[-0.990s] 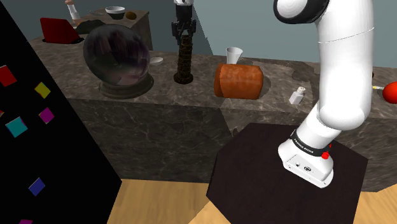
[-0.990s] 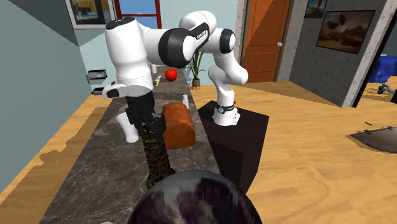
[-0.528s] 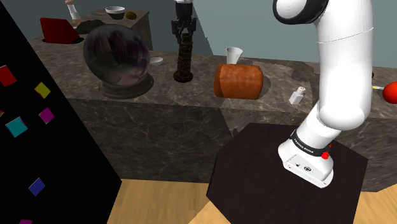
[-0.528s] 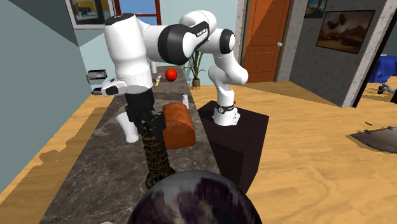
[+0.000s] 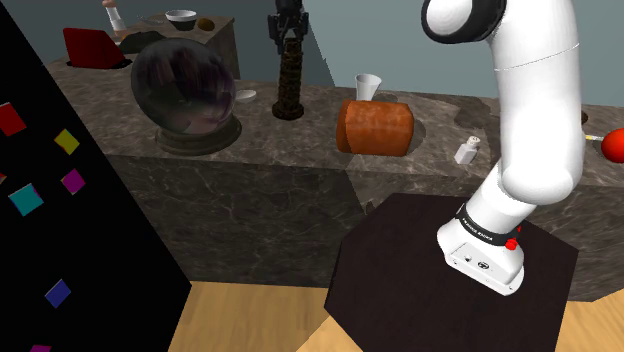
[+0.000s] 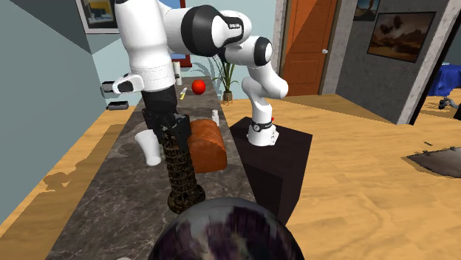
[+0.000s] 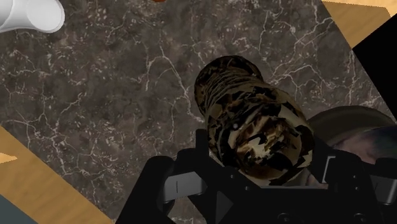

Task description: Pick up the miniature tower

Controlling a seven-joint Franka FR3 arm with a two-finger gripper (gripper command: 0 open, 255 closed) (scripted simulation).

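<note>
The miniature tower [image 5: 289, 80] is a tall, dark brown lattice column, upright and hanging just above the dark marble counter [image 5: 300, 150]. My black gripper [image 5: 287, 30] is shut on its top from above. In the second exterior view the tower [image 6: 179, 173] hangs below the gripper [image 6: 168, 134], beside the brown loaf. The wrist view looks down the tower [image 7: 254, 124], clasped between the fingers of the gripper [image 7: 261, 175], with marble beneath it.
A big dark glass sphere [image 5: 185, 90] on a stand sits toward the shoulder view's left of the tower. A brown loaf [image 5: 375, 127], a white cup [image 5: 368, 86] and a small white bottle [image 5: 467, 150] lie to its right. A red ball [image 5: 612, 146] rests farther right.
The gripper has risen with the tower in it, and the tower's base has come up off the counter. Nothing else has moved.
</note>
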